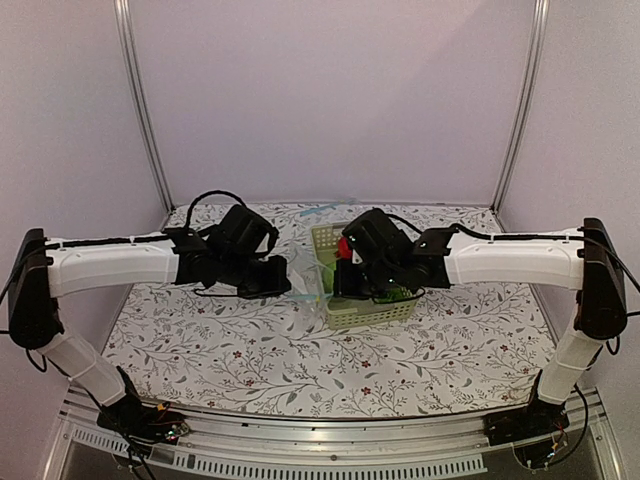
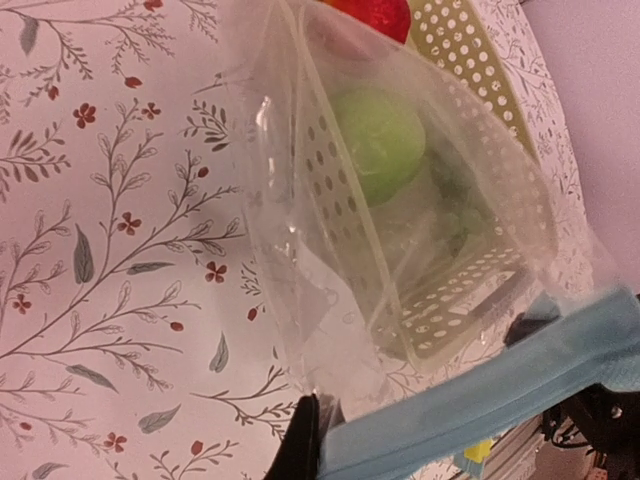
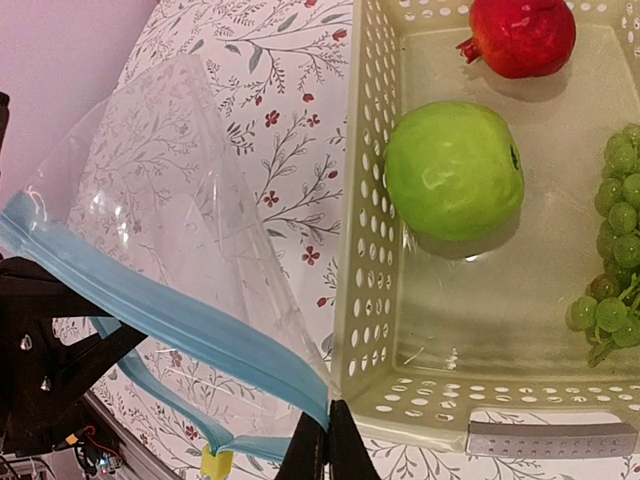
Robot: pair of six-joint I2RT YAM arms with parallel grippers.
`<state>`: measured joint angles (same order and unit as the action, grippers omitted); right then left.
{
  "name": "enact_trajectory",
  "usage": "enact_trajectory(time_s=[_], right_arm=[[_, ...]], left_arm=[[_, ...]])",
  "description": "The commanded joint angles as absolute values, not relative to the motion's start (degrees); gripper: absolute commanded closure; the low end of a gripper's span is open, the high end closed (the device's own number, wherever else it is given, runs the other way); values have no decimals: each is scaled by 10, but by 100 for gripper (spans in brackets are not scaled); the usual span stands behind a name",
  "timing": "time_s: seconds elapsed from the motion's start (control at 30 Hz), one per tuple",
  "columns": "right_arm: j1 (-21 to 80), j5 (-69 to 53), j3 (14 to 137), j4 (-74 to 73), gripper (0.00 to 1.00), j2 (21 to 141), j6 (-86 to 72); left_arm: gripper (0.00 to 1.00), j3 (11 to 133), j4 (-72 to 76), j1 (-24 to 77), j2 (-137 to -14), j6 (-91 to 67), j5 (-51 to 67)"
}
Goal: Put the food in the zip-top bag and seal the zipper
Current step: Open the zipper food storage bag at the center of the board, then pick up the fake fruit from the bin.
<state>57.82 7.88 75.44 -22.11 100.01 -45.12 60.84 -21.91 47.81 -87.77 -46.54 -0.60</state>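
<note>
The clear zip-top bag (image 3: 170, 200) hangs stretched between my two grippers, just left of the basket. Its light blue zipper (image 3: 190, 320) runs from one gripper to the other. My right gripper (image 3: 328, 428) is shut on the zipper's end, next to the basket's corner. My left gripper (image 2: 318, 425) is shut on the other end of that strip (image 2: 480, 400). The food lies in the basket, outside the bag: a green apple (image 3: 455, 170) and a red fruit (image 3: 520, 35). In the top view both grippers, left (image 1: 278, 277) and right (image 1: 340, 283), hover by the basket's left side.
A pale green perforated basket (image 3: 365, 250) stands on the flowered table (image 1: 220, 340) and also holds green grapes (image 3: 615, 280). A small yellow slider tab (image 3: 213, 462) sits on the zipper. Grey walls and metal posts (image 1: 145, 110) enclose the table.
</note>
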Motion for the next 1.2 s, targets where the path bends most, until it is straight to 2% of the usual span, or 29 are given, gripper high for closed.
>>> enact_trajectory(time_s=[0.0,0.03,0.1,0.13,0.27,0.5,0.8,1.17], right_arm=[[579,95,765,-234,93,1001,-465],[579,86,764,-228,87,997,-454],[580,63,758,-211,67,984,-436],[580,51,758,-210,60,971,-417],[577,52,743,-228,45,914,-374],[500,34,731,-331,43,887,-340],[442,31,781,-409,41,999,-277],[431,126,846,-437,34,1127,-259]], left_arm=[[99,614,-245,483,-876,-453,-4],[99,617,-248,483,-882,-452,-4],[99,626,-253,481,-894,-447,13],[99,632,-260,480,-901,-445,15],[100,652,-275,473,-917,-436,18],[100,671,-285,463,-937,-422,40],[100,695,-286,462,-974,-416,67],[100,694,-248,462,-1002,-420,98]])
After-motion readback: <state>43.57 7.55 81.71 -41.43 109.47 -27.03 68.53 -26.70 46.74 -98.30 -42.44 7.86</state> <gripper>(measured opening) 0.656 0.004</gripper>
